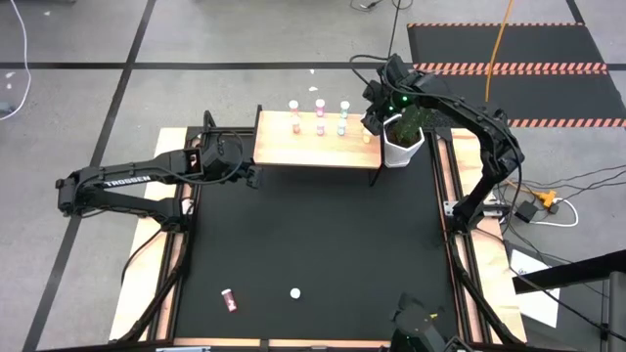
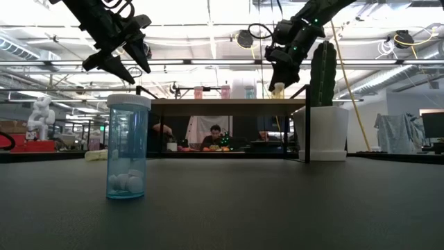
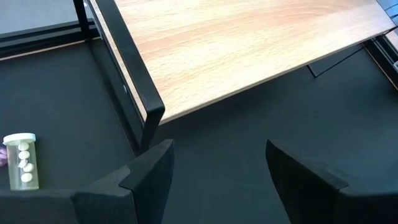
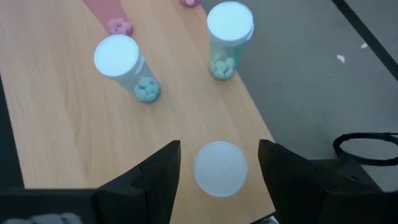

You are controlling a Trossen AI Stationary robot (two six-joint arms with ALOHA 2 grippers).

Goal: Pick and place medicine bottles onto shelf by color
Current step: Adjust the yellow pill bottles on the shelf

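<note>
High view: shelf (image 1: pixel 315 149) sits at the far edge of the black bench (image 1: pixel 313 244), with seven medicine bottles standing on it in two rows toward its right half, pink (image 1: pixel 320 106) and teal (image 1: pixel 343 107) among them.

Right pincer (image 1: pixel 370 134) is over the shelf's right end, next to the white cactus pot (image 1: pixel 402 149). Right wrist view shows its fingers (image 4: pixel 155 177) spread, straddling a white-capped bottle (image 4: pixel 220 168) that stands on the wood. Gap visible on both sides of the cap, so released, not grasping. Two teal bottles (image 4: pixel 126 71) stand further along the board.

Left pincer (image 1: pixel 248 174) is at the shelf's left end, near the front leg. Left wrist view: fingers (image 3: pixel 152 180) apart, nothing between them, just bench surface and the shelf's black frame. A yellowish bottle (image 3: pixel 22 160) lies off to the side in that view.

Loose on the bench near the front edge: a pink bottle (image 1: pixel 229 300) lying on its side, and a white-capped one (image 1: pixel 294 292) standing just right of it. Low view shows that one as a pale blue bottle (image 2: pixel 127 146), upright, pills in the bottom.
</note>
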